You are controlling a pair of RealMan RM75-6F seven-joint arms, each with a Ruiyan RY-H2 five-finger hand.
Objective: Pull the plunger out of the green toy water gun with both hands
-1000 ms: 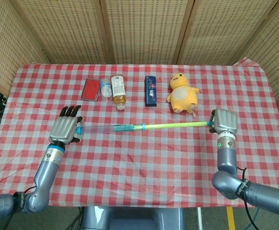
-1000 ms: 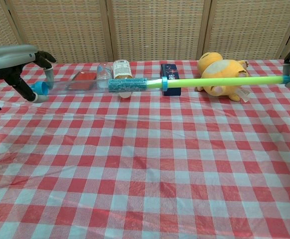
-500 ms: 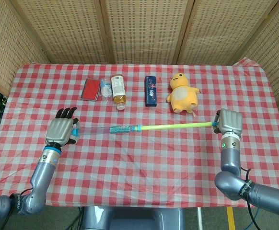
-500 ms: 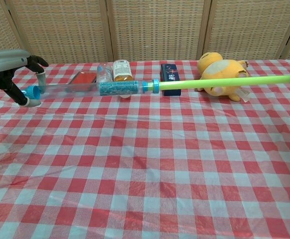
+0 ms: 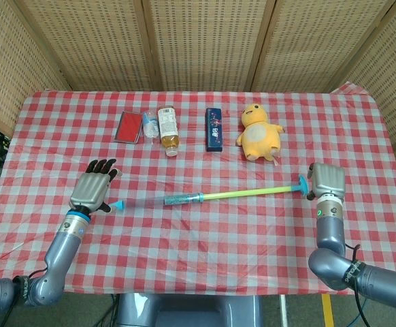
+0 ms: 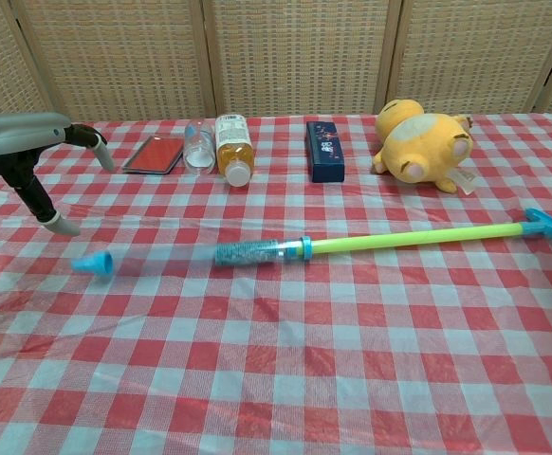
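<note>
1. Water gun [image 5: 184, 199] [image 6: 257, 251] lies flat on the surface [image 5: 205, 238] [image 6: 285, 379], and no hand holds it; its clear tube points left, with a small blue tip [image 5: 118, 204] [image 6: 94, 263] at the far end.
2. Plunger [image 5: 252, 192] [image 6: 418, 237] is the long green stick coming out of the tube to the right; its blue handle [image 5: 300, 184] [image 6: 544, 224] sits just beside the right hand.
3. Left hand [image 5: 92, 187] [image 6: 48, 166] is near the blue tip; its fingers are spread and it holds nothing.
4. Right hand [image 5: 326, 180] shows only its back, but it is about half open.
5. Farther back are a red case [image 5: 128, 127] [image 6: 153, 154], a small bottle [image 5: 150, 125] [image 6: 197, 144], a tea bottle [image 5: 168, 129] [image 6: 232, 147], a dark blue box [image 5: 214, 128] [image 6: 329, 150] and a yellow plush toy [image 5: 258, 133] [image 6: 420, 147].
</note>
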